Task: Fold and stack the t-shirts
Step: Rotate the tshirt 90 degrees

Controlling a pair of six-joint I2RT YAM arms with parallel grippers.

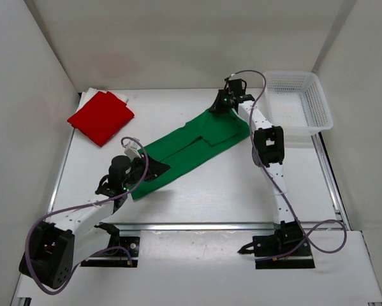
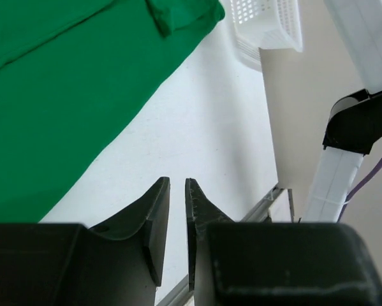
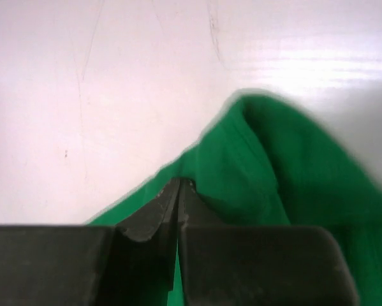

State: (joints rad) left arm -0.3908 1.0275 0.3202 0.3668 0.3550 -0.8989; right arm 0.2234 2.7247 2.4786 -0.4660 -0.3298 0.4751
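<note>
Left gripper [image 2: 177, 185] barely parted, empty, hides near end of green shirt [image 1: 197, 140] from you | white shirt [image 1: 90, 94] mostly under red shirt [image 1: 101, 118] | right gripper [image 3: 180, 185] clenched on green shirt, stretched diagonally

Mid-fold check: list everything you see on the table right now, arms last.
green t-shirt: one, green, stretched diagonally across the table centre
red t-shirt: one, bright red, folded, far left, lying on the white one
white t-shirt: one, white, under the red one, only edges showing
basket: one, white plastic lattice, far right
table: one, white
left fingers: one pair, black, slightly apart, holding nothing, by the green t-shirt's near end
right fingers: one pair, black, shut on the green t-shirt's far end
</note>
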